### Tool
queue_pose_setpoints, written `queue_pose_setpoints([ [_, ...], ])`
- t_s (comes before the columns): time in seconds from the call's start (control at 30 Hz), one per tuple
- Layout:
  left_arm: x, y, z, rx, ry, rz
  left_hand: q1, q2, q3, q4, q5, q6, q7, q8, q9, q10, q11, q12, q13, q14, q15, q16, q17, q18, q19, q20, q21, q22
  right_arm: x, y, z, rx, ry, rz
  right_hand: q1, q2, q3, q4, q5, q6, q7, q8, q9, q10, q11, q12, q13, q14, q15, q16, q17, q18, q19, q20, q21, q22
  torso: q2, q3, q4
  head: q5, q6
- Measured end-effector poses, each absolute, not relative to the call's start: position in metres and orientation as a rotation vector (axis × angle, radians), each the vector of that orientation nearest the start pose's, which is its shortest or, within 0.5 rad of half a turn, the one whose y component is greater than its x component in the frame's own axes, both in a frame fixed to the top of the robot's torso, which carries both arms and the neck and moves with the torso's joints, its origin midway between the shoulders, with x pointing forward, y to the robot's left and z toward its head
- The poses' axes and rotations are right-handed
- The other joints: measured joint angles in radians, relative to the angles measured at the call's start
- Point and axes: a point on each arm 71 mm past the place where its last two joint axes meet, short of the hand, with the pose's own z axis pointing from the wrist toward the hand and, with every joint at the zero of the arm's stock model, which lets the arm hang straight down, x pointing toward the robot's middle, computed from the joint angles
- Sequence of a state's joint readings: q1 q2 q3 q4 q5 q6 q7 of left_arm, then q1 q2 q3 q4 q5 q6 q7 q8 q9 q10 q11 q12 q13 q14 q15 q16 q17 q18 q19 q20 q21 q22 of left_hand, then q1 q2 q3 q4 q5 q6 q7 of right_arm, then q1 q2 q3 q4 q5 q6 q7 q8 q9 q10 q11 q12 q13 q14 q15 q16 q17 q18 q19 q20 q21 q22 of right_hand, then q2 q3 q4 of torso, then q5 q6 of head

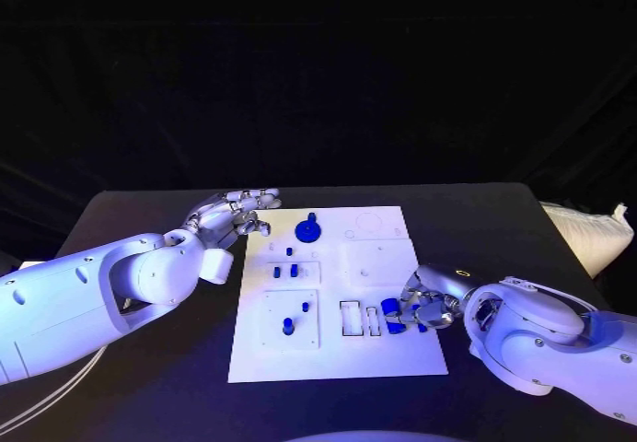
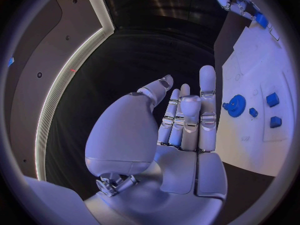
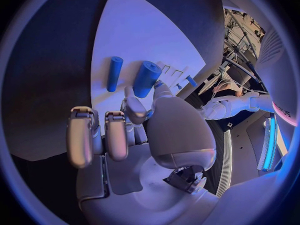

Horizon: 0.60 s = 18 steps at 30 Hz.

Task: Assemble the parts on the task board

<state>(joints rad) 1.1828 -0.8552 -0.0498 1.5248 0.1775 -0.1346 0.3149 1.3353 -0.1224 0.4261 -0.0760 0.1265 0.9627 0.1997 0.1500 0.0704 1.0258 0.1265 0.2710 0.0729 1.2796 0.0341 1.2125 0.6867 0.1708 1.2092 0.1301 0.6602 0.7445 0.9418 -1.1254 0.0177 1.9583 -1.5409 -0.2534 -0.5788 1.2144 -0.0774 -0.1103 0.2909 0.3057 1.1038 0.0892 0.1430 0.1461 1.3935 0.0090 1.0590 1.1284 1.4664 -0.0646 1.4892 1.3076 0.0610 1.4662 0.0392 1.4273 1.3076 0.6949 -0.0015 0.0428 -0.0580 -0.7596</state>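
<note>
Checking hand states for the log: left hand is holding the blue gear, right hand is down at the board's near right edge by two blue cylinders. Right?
Not quite. The left hand holds nothing: its fingers are straight and apart, and the blue gear lies on the task board beside it, as the left wrist view shows. The right hand is at the board's near right edge by the two blue cylinders.

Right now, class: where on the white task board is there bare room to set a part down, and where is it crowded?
Bare: the task board's near strip, below the recessed panels, and its far right corner beyond the blue gear. Crowded: the right edge, where the right hand sits over blue cylinders, and the middle-left panels holding small blue pegs.
</note>
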Motion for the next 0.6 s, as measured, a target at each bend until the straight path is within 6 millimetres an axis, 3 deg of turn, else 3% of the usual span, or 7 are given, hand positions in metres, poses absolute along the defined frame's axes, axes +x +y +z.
queue_pose_setpoints([
  [0.2, 0.4814, 0.2078, -0.1966, -1.346, 1.522, -1.697, 0.0, 0.0, 0.0, 0.0, 0.0, 0.0, 0.0, 0.0, 0.0, 0.0, 0.0, 0.0, 0.0, 0.0, 0.0, 0.0, -0.001, 0.0, 0.0, 0.0, 0.0, 0.0, 0.3625, -0.2267, -0.2415, 0.049, 1.994, 0.363, 0.001, 0.001, -0.003, -0.003, 0.0, 0.003, -0.003, 0.001, 0.007, 0.0, 0.0, 0.0, 0.005, 0.0, 0.0, 0.0, 0.0, 0.0, 0.0, 0.0, 0.0, 0.0, -0.001, -0.0006, 0.0043, -0.003, -0.003],
  [0.33, 0.4812, 0.2083, -0.1966, -1.347, 1.522, -1.696, 0.0, 0.0, 0.0, 0.0, 0.0, 0.0, 0.0, 0.0, 0.0, 0.0, 0.0, 0.0, 0.0, 0.0, 0.0, 0.0, -0.001, 0.0, 0.0, 0.0, 0.0, 0.0, 0.3643, -0.2258, -0.2426, 0.039, 1.991, 0.357, 0.018, 0.018, -0.006, -0.006, 0.0, 0.004, -0.004, 0.009, 0.016, 0.0, 0.0, 0.005, 0.015, 0.0, 0.0, 0.0, 0.0, 0.0, 0.0, 0.0, 0.006, 0.0, -0.001, -0.0018, 0.0075, -0.004, -0.005],
  [0.6, 0.4809, 0.2084, -0.1966, -1.347, 1.523, -1.696, 0.0, 0.0, 0.0, 0.0, 0.0, 0.0, 0.0, 0.0, 0.0, 0.0, 0.0, 0.0, 0.0, 0.0, 0.0, 0.0, -0.001, 0.0, 0.0, 0.0, 0.0, 0.0, 0.3666, -0.2243, -0.2436, 0.023, 1.985, 0.35, 0.045, 0.026, -0.008, -0.008, 0.01, 0.018, -0.011, 0.022, 0.032, 0.005, -0.002, 0.012, 0.033, 0.0, 0.0, 0.004, 0.0, 0.0, 0.0, 0.0, 0.01, 0.0, -0.002, -0.0019, 0.0122, -0.008, -0.009],
])
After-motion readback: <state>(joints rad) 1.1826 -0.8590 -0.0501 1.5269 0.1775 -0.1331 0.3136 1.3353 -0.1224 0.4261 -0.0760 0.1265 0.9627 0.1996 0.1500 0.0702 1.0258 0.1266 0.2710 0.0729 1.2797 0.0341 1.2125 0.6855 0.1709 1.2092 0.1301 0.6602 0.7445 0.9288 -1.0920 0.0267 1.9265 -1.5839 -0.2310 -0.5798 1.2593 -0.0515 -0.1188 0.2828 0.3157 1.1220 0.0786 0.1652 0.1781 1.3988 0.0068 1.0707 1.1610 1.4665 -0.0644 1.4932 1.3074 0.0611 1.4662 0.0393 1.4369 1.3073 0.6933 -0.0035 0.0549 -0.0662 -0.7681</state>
